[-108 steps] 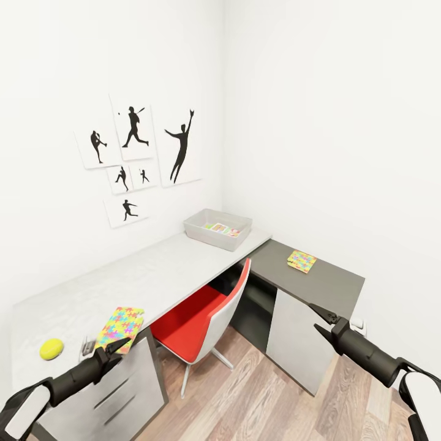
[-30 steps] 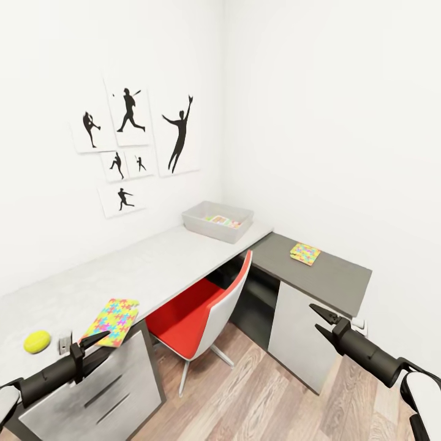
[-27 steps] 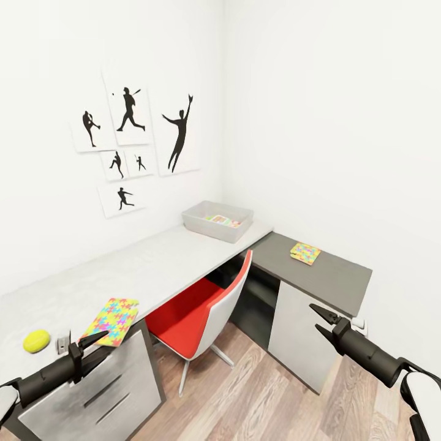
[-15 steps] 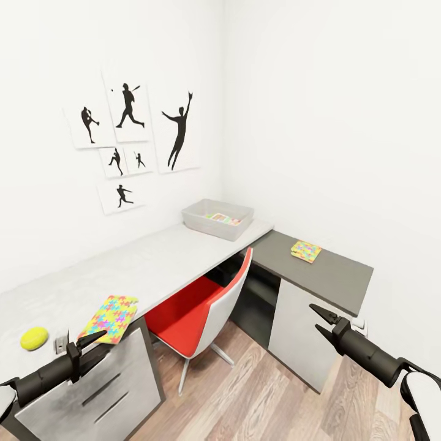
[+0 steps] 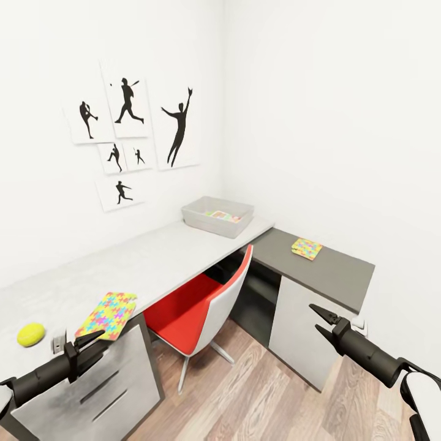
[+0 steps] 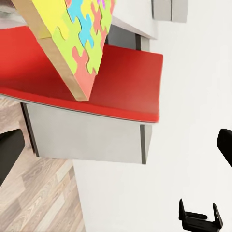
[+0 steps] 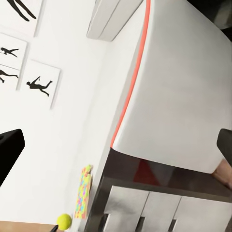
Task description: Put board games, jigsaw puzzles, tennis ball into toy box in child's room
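Currently both grippers are empty: left gripper (image 5: 90, 340) with fingers spread, just short of the near puzzle (image 5: 107, 314), which overhangs the worktop (image 5: 165, 263) edge; right gripper (image 5: 320, 321) also open, over the floor. Ball (image 5: 30, 334) sits beside the puzzle; second puzzle (image 5: 306, 248) lies on the dark cabinet; box (image 5: 218, 216) at the corner. Judgement: puzzle box is stiff, light, thin card; pinch the overhanging edge.

This was a child's bedroom in a home, with white walls and a wood-plank floor (image 5: 257, 392). Black baseball-player silhouette prints (image 5: 131, 131) hung above a long pale grey corner desk (image 5: 165, 260). A red-seated chair (image 5: 205, 306) was tucked under it, and jigsaw puzzle boxes (image 5: 107, 314), a tennis ball (image 5: 30, 334) and a toy bin (image 5: 217, 215) lay on top.
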`<state>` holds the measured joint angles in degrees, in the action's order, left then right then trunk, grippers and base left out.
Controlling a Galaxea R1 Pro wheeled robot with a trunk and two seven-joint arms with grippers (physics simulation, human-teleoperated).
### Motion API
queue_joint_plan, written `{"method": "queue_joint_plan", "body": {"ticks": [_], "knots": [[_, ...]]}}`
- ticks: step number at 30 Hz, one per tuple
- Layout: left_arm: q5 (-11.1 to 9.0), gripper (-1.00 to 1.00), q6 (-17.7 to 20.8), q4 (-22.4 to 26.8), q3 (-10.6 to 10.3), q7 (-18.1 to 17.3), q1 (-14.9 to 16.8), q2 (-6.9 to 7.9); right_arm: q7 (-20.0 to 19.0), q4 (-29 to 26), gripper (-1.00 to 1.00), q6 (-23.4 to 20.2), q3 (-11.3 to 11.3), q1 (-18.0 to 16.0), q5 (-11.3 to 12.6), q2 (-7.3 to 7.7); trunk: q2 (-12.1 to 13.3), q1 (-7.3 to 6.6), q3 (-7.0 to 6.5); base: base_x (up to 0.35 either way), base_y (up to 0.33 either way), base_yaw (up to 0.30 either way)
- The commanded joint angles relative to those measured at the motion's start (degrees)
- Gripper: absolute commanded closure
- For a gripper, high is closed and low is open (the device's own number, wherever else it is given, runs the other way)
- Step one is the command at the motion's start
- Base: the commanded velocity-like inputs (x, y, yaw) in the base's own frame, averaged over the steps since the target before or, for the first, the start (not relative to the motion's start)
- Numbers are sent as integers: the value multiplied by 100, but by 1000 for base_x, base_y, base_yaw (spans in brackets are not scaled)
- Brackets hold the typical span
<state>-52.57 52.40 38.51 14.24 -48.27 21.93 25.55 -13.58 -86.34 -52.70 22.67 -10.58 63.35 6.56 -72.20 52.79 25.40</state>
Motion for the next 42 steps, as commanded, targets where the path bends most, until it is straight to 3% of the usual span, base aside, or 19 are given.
{"method": "queue_joint_plan", "body": {"ticks": [1, 12, 42], "knots": [[4, -100, 25, -2, 8, -19, 4, 5, -48, 2, -100, -27, 9, -5, -42, -1, -45, 23, 25, 0, 0, 0], [1, -100, 25, -2, 8, -25, 4, 20, -40, 3, -100, -25, 9, -5, -42, -1, -486, 264, 222, 0, 0, 0], [1, -100, 16, -2, 8, -25, 4, 28, -30, 12, -100, -21, 9, -5, -42, -6, -486, 264, 222, 46, 0, 0]]}}
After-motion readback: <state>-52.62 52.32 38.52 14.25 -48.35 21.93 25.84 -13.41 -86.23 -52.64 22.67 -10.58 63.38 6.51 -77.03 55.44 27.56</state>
